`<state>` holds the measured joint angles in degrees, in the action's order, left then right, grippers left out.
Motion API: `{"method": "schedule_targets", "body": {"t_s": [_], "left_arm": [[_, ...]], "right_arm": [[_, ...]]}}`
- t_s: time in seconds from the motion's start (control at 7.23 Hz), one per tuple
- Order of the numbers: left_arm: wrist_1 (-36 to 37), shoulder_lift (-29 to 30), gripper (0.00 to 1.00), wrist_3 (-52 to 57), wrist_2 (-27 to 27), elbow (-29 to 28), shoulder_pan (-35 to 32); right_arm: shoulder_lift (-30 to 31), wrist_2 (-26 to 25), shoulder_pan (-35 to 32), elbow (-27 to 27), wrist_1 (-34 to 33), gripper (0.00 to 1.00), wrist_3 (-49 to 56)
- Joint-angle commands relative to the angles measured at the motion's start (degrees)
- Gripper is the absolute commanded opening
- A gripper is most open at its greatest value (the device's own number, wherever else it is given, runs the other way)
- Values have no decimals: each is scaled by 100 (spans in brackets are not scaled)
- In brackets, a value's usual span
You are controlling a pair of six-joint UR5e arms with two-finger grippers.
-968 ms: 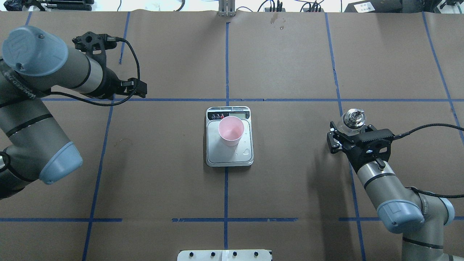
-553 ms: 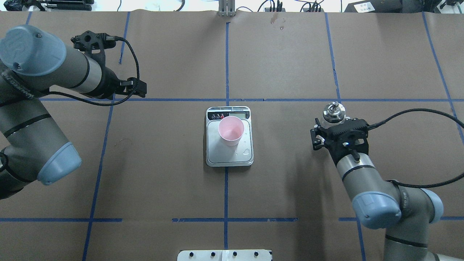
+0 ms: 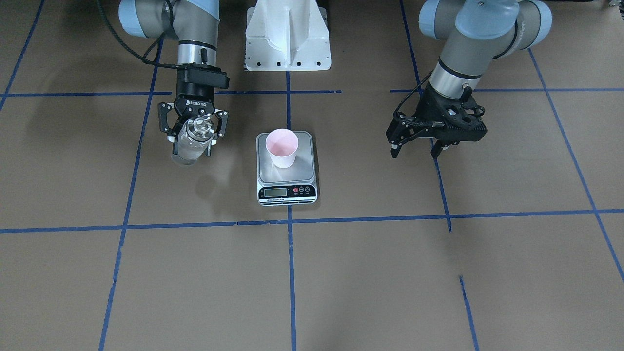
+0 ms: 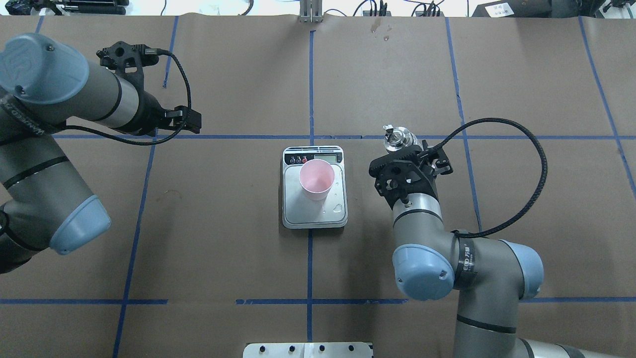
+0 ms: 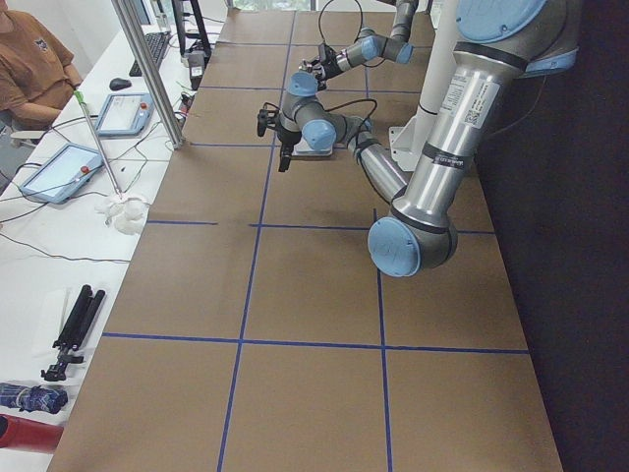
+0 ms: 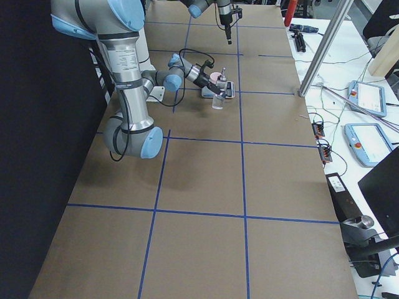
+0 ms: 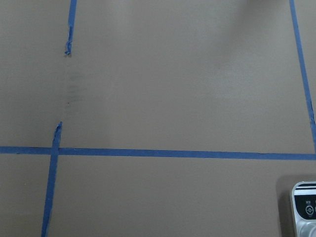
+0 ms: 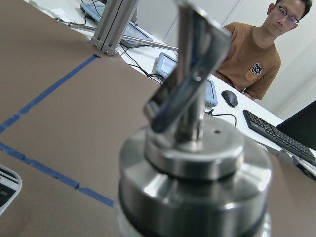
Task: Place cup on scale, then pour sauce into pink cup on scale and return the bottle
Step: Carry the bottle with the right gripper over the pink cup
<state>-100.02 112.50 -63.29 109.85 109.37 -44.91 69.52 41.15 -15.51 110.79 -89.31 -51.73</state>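
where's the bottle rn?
Overhead view: the bottle is in the right gripper, just right of the scale and the cup standing on it, not over them.

Pale pink cup [image 3: 282,147], silver-and-black scale [image 3: 303,165], brown table [image 3: 390,273] with blue tape grid [image 3: 185,225]

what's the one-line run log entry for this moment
cup on scale | right pincer shut on bottle, beside scale | left pincer open, empty | no pour underway

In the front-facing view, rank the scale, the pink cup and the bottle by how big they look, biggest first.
1. scale, clearly largest.
2 and 3. bottle and cup look about alike. The right gripper hides part of the bottle, so I won't rank them.
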Motion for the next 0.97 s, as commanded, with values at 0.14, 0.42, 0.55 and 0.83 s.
{"method": "schedule_targets", "body": {"t_s": [0.14, 0.42, 0.55, 0.83], "left_arm": [[0, -9, 100, -25, -7, 32, 0], [-9, -79, 100, -25, -16, 40, 17], [-9, -79, 100, -25, -7, 41, 18], [-9, -79, 100, -34, -7, 32, 26]], "right_arm": [[-499, -325, 30, -110, -1613, 0, 758], [-947, -851, 170, -478, -2333, 0, 839], [-1010, -863, 214, -506, -2710, 0, 848], [-1247, -880, 258, -663, -2785, 0, 953]]}}
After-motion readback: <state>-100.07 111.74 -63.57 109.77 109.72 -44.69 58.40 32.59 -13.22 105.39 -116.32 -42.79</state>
